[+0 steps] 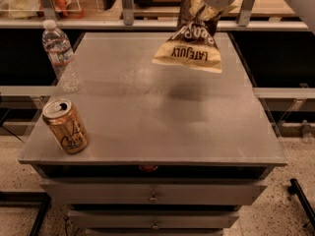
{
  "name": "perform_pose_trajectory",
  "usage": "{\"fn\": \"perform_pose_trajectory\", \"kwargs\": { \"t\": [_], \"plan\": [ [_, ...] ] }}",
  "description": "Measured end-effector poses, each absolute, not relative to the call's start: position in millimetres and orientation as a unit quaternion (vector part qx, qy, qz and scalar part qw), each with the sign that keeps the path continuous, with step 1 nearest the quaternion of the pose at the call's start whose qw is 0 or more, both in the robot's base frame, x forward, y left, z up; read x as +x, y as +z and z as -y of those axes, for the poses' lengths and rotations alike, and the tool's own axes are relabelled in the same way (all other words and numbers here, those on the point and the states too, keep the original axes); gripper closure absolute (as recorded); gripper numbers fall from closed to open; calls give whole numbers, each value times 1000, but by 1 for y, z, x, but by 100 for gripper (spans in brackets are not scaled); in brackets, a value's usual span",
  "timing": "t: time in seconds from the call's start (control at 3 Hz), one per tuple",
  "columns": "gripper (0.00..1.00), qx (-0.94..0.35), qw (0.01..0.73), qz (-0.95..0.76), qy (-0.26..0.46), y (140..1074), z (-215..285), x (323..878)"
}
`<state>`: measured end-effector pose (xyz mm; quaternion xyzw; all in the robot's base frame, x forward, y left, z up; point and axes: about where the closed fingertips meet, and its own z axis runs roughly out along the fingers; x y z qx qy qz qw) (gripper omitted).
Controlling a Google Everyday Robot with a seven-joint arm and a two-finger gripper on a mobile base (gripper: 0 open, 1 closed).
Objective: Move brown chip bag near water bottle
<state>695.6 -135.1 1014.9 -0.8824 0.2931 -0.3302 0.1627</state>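
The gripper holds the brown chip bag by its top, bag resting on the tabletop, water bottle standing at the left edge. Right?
No: the camera view shows the brown chip bag hanging above the table, not resting on it. The gripper holds its top; the water bottle stands at the left edge.

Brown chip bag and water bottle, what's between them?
Camera view shows only bare tabletop toward the water bottle. The gripper, at top, holds the brown chip bag aloft; the soda can sits nearer front.

Tan soda can (65,126) upright on grey table's (147,132) front-left corner.
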Motion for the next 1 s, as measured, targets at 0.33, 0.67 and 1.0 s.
{"fn": "perform_pose_trajectory", "kwargs": {
  "t": [0.33, 0.67, 1.0],
  "plan": [
    [100, -892, 191, -240, -333, 1031, 99, 707],
    [100, -904, 221, -173, -323, 1040, 50, 716],
    [100, -913, 246, -119, -302, 1038, 7, 713]
  ]
}}
